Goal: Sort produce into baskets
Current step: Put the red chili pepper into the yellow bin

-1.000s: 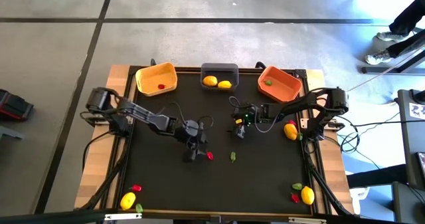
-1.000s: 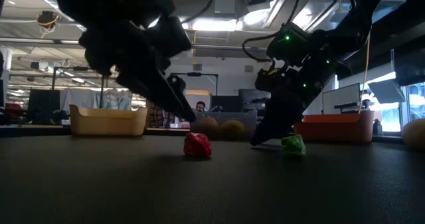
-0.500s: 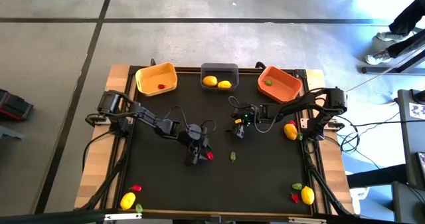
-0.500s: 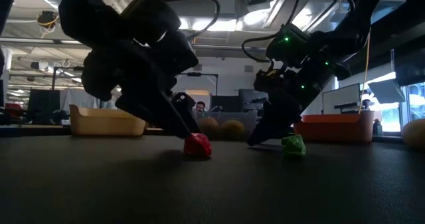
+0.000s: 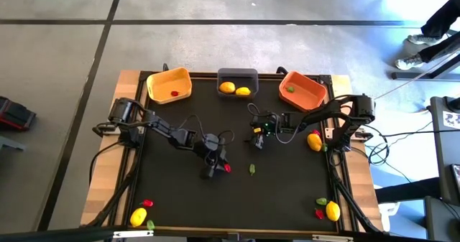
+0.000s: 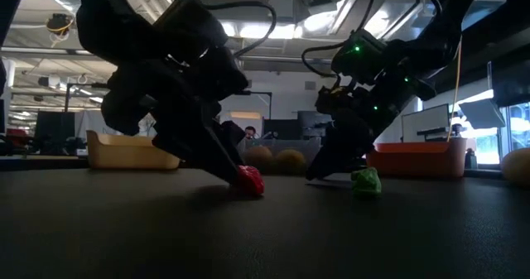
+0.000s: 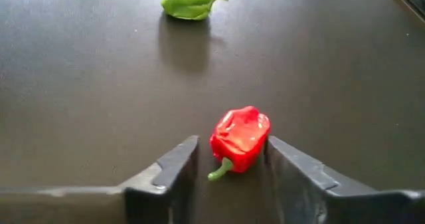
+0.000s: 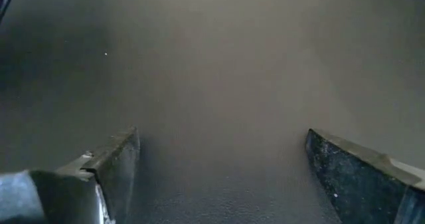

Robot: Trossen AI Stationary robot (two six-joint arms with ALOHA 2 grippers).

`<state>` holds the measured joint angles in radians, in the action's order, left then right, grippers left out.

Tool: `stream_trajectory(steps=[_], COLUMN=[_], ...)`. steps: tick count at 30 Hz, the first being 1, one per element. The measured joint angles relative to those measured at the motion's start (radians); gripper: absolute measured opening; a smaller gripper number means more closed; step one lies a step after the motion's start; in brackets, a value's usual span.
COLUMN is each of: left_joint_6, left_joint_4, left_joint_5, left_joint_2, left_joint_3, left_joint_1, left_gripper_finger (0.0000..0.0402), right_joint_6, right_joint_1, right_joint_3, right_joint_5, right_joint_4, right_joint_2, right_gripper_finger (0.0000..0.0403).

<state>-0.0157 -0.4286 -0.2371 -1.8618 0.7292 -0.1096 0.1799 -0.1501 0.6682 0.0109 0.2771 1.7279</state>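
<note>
A small red pepper lies on the black table mat, also seen in the high view and the low view. My left gripper is open and low at the mat, one finger on each side of the pepper; it also shows in the high view. A green piece lies beyond it on the mat. My right gripper is open and empty over bare mat near the table's middle. The yellow-orange basket, dark grey basket and orange basket stand along the far edge. My left gripper has the red pepper between its open fingers, which slant down from the table's left. One finger stands right at the pepper's side; I cannot tell whether it touches. The other finger stands apart. The pepper lies on the mat.
The yellow-orange basket holds a red piece, the grey one two lemons, the orange one a green piece. A lemon lies at the right edge. More produce lies at the near right corner and the near left corner.
My left gripper has gone down and toward the table's right, up to the red pepper, and its open fingers now stand on either side of it. The pepper has stayed in place.
</note>
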Motion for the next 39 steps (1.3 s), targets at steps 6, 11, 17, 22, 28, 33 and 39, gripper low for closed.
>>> stream_trajectory(steps=[6,11,17,22,28,33,39], left_joint_6=[0.012,0.016,0.015,0.016,0.04,0.063,0.122], left_joint_4=[-0.001,-0.001,0.034,0.098,0.201,0.331,0.464], left_joint_5=[-0.003,-0.007,0.002,0.048,0.125,0.185,0.299], left_joint_2=[0.0,0.0,0.019,0.069,0.184,0.315,0.475], left_joint_3=[0.0,0.0,0.0,0.0,0.0,0.0,0.0], left_joint_1=[0.007,0.008,0.013,0.026,0.046,0.071,0.108], left_gripper_finger=[0.0096,0.0065,0.0058,0.0058,0.0058,0.0058,0.0058], right_joint_6=[0.0,0.0,0.0,-0.001,-0.001,-0.001,-0.001], right_joint_1=[0.0,0.0,0.0,0.0,0.0,0.0,0.0], right_joint_3=[0.0,0.0,0.0,0.0,0.0,0.0,0.0], right_joint_5=[0.0,0.0,-0.001,-0.001,-0.002,-0.002,-0.002], right_joint_4=[0.0,0.0,0.001,0.002,0.003,0.004,0.009], right_joint_2=[0.0,0.0,0.0,0.0,0.0,0.0,0.0], right_gripper_finger=[0.0372,0.0372,0.0372,0.0372,0.0372,0.0372,0.0372])
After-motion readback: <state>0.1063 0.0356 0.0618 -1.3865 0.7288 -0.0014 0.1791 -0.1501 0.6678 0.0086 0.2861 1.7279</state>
